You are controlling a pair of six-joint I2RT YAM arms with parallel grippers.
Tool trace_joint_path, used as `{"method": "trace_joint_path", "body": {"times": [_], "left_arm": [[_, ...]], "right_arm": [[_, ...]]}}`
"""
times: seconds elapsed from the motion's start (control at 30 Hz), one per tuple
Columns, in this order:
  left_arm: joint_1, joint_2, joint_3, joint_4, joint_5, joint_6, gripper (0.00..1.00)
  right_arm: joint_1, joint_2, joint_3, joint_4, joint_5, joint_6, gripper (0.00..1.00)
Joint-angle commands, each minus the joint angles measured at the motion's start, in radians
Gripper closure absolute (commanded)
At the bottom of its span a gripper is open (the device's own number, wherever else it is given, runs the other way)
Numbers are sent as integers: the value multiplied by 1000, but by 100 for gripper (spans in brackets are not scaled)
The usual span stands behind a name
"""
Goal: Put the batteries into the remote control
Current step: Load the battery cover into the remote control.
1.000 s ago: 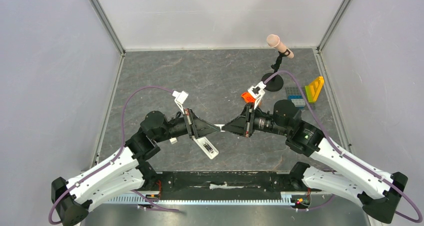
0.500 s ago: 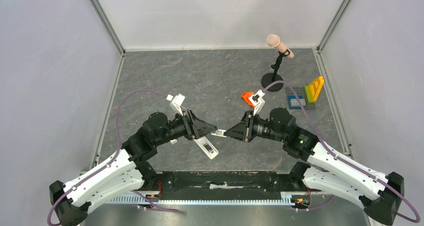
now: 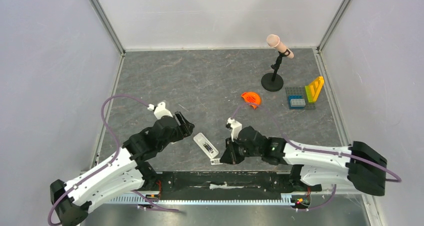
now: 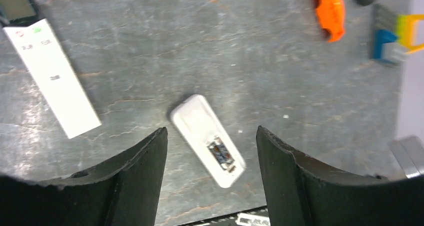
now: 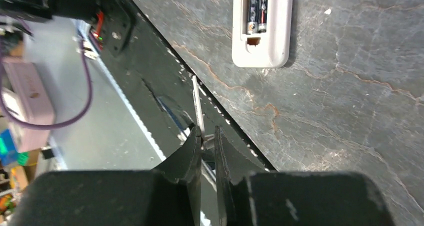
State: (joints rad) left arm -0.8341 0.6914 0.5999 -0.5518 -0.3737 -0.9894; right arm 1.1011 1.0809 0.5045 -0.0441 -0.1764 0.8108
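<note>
Close to the near edge of the tabletop (image 3: 210, 81), a thin white piece (image 5: 196, 103) is pinched by the right gripper (image 5: 207, 136). At its 11 o'clock the remote control (image 3: 206, 146) is laid flat, with batteries (image 5: 258, 6) seen in its recess. At the remote's 10 to 11 o'clock the left gripper (image 3: 184, 125) is held spread.

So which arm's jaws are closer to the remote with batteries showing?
Right. The right jaws, pinching a thin white strip, sit just off the remote's battery end; the left jaws hang open, farther off its other end.
</note>
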Motion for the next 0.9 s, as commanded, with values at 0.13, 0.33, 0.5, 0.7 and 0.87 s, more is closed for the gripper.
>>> {"method": "trace_joint_path", "body": {"times": [0.13, 0.33, 0.5, 0.7, 0.87], "left_arm": [[59, 111, -84, 77, -26, -39, 29], [190, 125, -158, 218, 164, -28, 29], [223, 167, -182, 279, 238, -14, 30], [246, 213, -207, 346, 288, -21, 30], [248, 220, -206, 344, 303, -14, 31]], "right_arm": [[82, 160, 52, 100, 151, -86, 100], [88, 235, 75, 134, 219, -95, 100], [88, 253, 71, 118, 290, -83, 100], [88, 224, 60, 78, 421, -49, 100], [87, 214, 78, 82, 316, -50, 100]]}}
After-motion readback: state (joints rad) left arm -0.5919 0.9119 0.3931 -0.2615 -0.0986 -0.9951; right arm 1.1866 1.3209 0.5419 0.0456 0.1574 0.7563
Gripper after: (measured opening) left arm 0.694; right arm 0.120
